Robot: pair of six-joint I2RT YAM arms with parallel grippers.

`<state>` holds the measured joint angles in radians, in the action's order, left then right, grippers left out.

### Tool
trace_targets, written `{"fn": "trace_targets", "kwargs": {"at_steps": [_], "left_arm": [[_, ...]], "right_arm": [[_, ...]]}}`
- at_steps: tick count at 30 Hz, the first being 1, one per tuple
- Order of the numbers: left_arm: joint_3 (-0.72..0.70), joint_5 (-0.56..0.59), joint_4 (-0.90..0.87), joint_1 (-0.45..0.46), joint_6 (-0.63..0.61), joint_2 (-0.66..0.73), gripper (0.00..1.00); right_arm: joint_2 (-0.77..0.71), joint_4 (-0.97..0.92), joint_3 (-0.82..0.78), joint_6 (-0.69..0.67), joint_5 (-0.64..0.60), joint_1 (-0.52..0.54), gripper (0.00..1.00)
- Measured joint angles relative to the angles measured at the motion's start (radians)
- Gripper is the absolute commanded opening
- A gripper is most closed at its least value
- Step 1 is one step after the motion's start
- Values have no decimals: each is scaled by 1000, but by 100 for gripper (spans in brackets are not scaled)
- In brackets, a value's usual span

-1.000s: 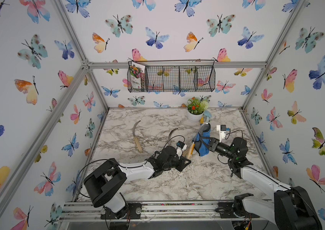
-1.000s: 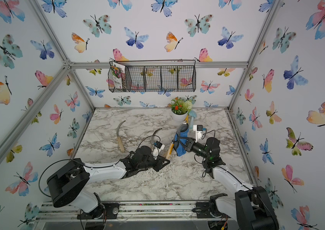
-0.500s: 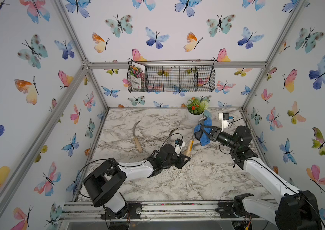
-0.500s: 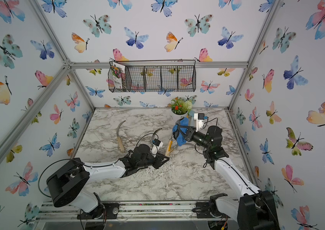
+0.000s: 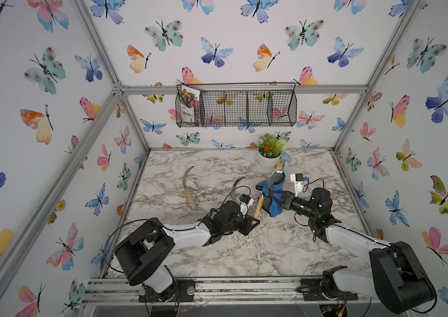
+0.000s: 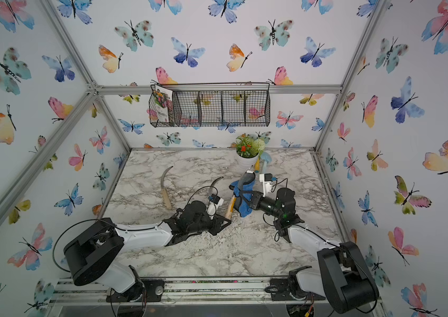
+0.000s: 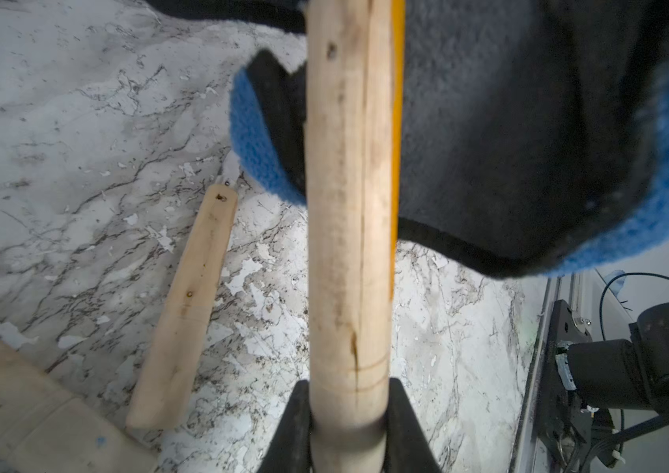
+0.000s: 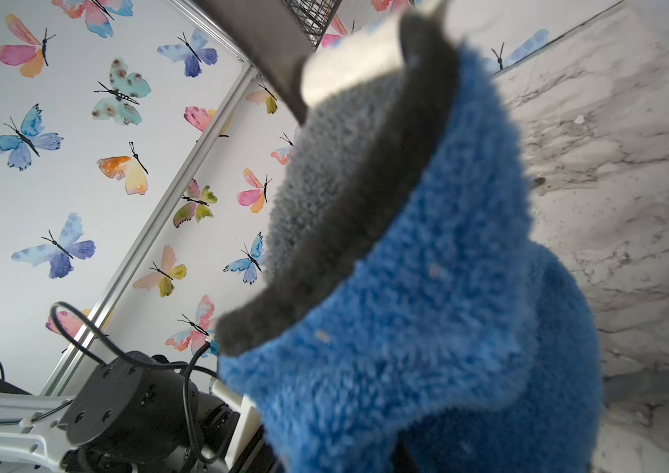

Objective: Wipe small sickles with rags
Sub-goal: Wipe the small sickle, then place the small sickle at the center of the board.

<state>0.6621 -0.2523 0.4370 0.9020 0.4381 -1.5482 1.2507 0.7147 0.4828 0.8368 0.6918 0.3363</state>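
Observation:
My left gripper [image 5: 255, 216] [image 7: 348, 393] is shut on the pale wooden handle [image 7: 349, 204] of a small sickle [image 5: 257, 205], held tilted above the table. The blue rag [image 5: 272, 201] [image 8: 427, 307] with its dark grey piece is folded round that sickle's blade [image 8: 349, 69]; only the blade's end pokes out. My right gripper [image 5: 271, 196] is shut on the rag, and the cloth hides its fingers in the right wrist view. A second sickle [image 5: 188, 188] lies flat at the left of the table. A third sickle's blade [image 5: 238, 182] curves out from behind my left wrist.
The wooden handles [image 7: 185, 311] [image 7: 17, 401] of two sickles lie on the marble under my left gripper. A white flower pot [image 5: 268, 162] and a light-blue trowel [image 5: 286, 159] stand at the back. A wire basket [image 5: 236, 108] hangs on the back wall.
My right gripper slid the rag up along the blade toward the back, then back down toward the handle. The left gripper has kept the sickle almost still.

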Motion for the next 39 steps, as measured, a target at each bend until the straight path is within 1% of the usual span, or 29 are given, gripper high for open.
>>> {"fn": "trace_targets", "kwargs": {"at_steps": [6, 9, 14, 18, 20, 24, 26, 27, 31, 34, 37, 39], "left_arm": [[0, 1, 23, -5, 0, 11, 0], [0, 11, 45, -6, 2, 24, 0], [-23, 47, 58, -16, 18, 65, 0], [-81, 110, 36, -47, 69, 111, 0], [-86, 166, -12, -66, 110, 118, 0], [-41, 290, -158, -91, 188, 118, 0], [-1, 356, -243, -91, 224, 118, 0], [32, 412, -309, -92, 254, 117, 0], [117, 541, -489, -106, 329, 116, 0], [151, 590, -591, -143, 368, 94, 0], [160, 586, -636, -204, 370, 41, 0], [183, 570, -677, -256, 354, -29, 0]], "right_arm": [[-53, -137, 183, -44, -28, -19, 2], [-72, -194, 245, -62, -40, -35, 2], [-156, -301, 260, -101, -101, -43, 2], [-296, -369, 248, -143, -197, -49, 2], [-383, -393, 230, -161, -234, -52, 2], [-488, -422, 172, -185, -267, -54, 2], [-522, -440, 130, -192, -277, -54, 2], [-537, -451, 106, -195, -282, -54, 2], [-573, -492, 19, -209, -312, -54, 2], [-604, -524, -32, -225, -334, -54, 2], [-619, -549, -46, -249, -345, -54, 2], [-621, -558, -46, -267, -349, -54, 2]]}}
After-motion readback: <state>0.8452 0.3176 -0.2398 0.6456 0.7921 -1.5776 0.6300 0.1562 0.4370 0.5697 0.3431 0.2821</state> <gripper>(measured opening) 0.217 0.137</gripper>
